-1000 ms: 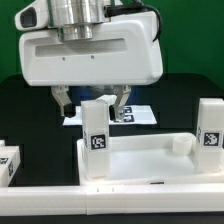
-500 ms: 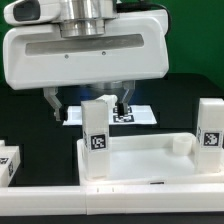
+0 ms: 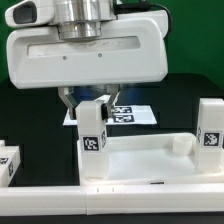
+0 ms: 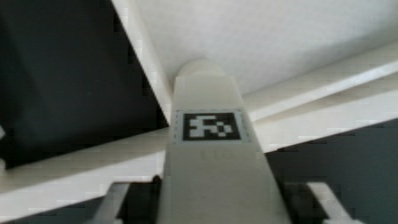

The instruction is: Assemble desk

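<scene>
The white tabletop panel [image 3: 150, 165] lies on the black table with its raised rim up. One white tagged leg [image 3: 92, 140] stands upright in the corner on the exterior view's left. My gripper [image 3: 90, 100] is directly above it, closed on it, with a finger on each side of the leg's top. In the wrist view the leg [image 4: 214, 150] runs between my fingers [image 4: 118, 200] with a dark finger pad against each side of the leg. A second tagged leg [image 3: 210, 125] stands at the tabletop's corner on the exterior view's right.
Another tagged leg [image 3: 8, 165] lies at the exterior view's left edge. The marker board [image 3: 140, 113] lies behind the tabletop. A long white border rail [image 3: 110, 205] runs along the front.
My fingers have drawn closer together and now grip the top of the upright leg. The hand has stayed at the same height. The leg's top has shifted a little toward the exterior view's left.
</scene>
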### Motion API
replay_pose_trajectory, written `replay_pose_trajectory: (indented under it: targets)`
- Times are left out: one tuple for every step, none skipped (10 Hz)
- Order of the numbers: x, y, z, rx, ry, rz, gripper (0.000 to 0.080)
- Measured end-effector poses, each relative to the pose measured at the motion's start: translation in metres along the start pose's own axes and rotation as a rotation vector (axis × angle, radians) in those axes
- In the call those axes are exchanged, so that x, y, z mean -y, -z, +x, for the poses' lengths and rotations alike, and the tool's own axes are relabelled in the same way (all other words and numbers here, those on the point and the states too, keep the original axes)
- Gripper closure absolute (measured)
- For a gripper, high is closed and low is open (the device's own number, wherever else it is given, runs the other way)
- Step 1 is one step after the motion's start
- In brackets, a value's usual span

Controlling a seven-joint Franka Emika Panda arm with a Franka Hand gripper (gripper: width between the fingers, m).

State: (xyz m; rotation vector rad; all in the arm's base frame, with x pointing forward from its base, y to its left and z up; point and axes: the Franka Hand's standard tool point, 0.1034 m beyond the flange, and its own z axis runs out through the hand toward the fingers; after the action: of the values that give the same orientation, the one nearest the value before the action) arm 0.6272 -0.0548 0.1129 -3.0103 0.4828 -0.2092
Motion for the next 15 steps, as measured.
replay_pose_trajectory:
  targets:
    - [0.0006,-0.0001,0.0019,-0.001,-0.159,-0.006,0.0515]
    - [0.0012,-0.0008,0.0024,0.003,-0.34,-0.02,0.0515]
    - [0.0027,-0.0015,0.004,0.009,-0.573,-0.052,0.0515]
    - [0.0031,-0.0025,0.0058,0.012,-0.826,-0.066,0.0515]
    - [0.0017,-0.0023,0.0067,0.015,-1.052,-0.07,0.0515]
    - [-0.0005,-0.0021,0.0061,0.023,-1.172,-0.051,0.0514]
    - [0.0015,-0.0022,0.0053,0.024,-1.239,-0.053,0.0514]
    - [0.0017,-0.0023,0.005,0.024,-1.236,-0.053,0.0514]
    - [0.0014,-0.0027,0.0044,0.026,-1.163,-0.055,0.0432]
    - [0.0006,-0.0042,0.0005,0.041,-0.991,-0.063,0.0295]
    - [0.0013,-0.0039,0.0001,0.045,-0.848,-0.058,0.0295]
    - [0.0025,-0.0019,0.0008,0.05,-0.64,-0.048,0.0181]
    - [0.0017,0.0,0.0003,0.061,-0.478,-0.038,0.0159]
    - [0.0005,-0.0004,0.0005,0.06,-0.457,-0.041,0.0159]
    - [0.0001,-0.0005,0.0005,0.061,-0.403,-0.041,0.0151]
